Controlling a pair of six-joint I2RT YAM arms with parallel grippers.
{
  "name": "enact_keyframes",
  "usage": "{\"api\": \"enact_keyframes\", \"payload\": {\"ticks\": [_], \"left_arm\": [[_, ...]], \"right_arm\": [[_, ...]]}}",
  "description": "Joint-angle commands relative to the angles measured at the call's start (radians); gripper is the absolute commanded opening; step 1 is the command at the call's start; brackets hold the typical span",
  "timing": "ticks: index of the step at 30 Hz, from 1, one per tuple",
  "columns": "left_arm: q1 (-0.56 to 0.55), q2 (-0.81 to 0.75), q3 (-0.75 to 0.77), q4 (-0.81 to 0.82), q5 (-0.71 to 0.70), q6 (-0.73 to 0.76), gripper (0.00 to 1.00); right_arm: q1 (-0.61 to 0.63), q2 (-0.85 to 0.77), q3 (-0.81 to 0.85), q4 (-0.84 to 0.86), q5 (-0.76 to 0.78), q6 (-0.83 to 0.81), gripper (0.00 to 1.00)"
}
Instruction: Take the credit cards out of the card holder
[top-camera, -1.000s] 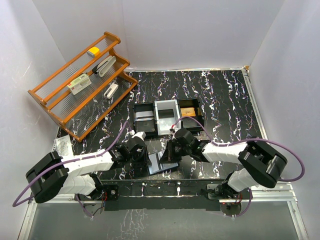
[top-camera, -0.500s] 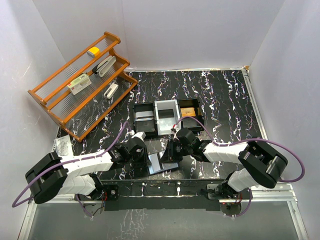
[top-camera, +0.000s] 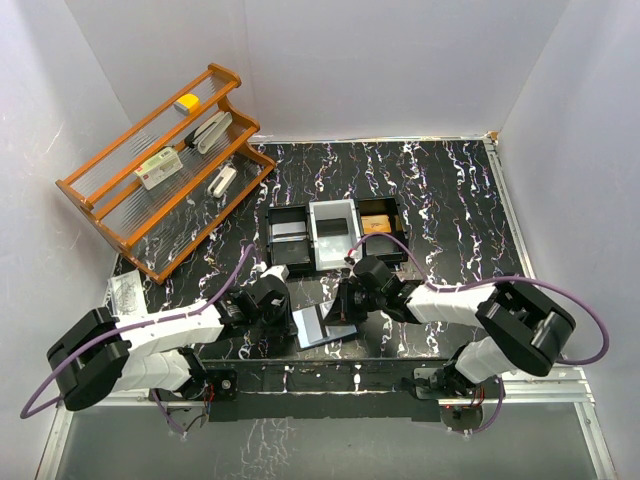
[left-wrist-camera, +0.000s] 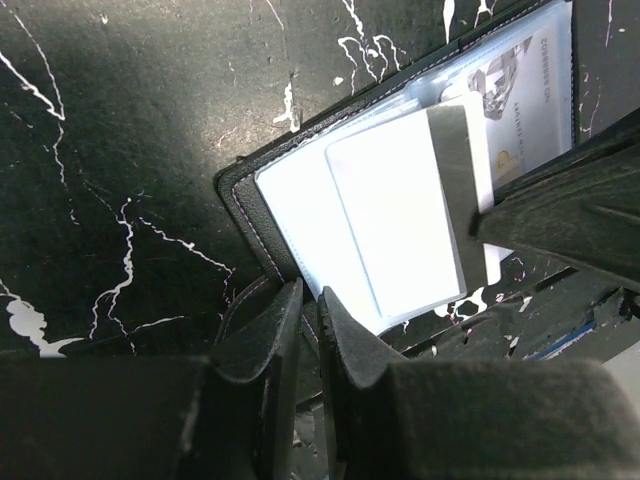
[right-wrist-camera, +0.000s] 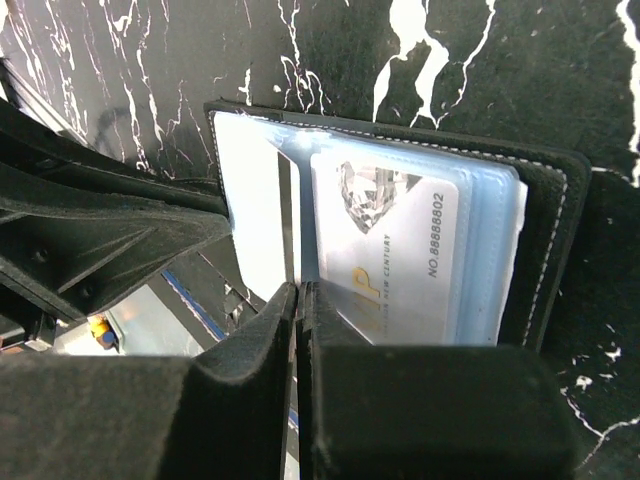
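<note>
While the holder (top-camera: 318, 326) lies open, its edge held by near-shut left fingers (left-wrist-camera: 310, 320), one card (left-wrist-camera: 400, 215) is seemingly partly drawn out by closed right fingers (right-wrist-camera: 298, 300); another card (right-wrist-camera: 390, 250) remains pocketed.

Card holder (top-camera: 322, 325) on table (top-camera: 450, 200), between left end effector (top-camera: 289, 328) and right end effector (top-camera: 345, 312); tray (top-camera: 335, 232) behind; rack (top-camera: 160, 170) far left.

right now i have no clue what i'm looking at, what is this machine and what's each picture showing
Two robot arms stand at the near edge of a table. One picture looks down from above; the other two come from cameras on each wrist. On the table lie an open card holder, a black tray and a wooden rack. The left gripper pinches the holder's cover. The right gripper is shut at a white card's edge; whether it grips the card is unclear.
</note>
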Motion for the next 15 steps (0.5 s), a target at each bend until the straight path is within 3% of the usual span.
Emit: {"api": "enact_keyframes", "payload": {"ticks": [1, 8, 15], "left_arm": [[-0.003, -0.017, 0.014, -0.117, -0.042, 0.022, 0.13], [-0.004, -0.053, 0.075, -0.095, -0.034, 0.033, 0.26], [-0.004, -0.006, 0.117, 0.068, 0.069, 0.052, 0.37]], "right_arm": [[-0.01, -0.063, 0.001, -0.002, 0.051, 0.002, 0.0], [-0.01, -0.097, -0.029, 0.006, 0.071, 0.037, 0.01], [-0.01, -0.034, -0.012, 0.024, 0.026, 0.02, 0.02]]}}
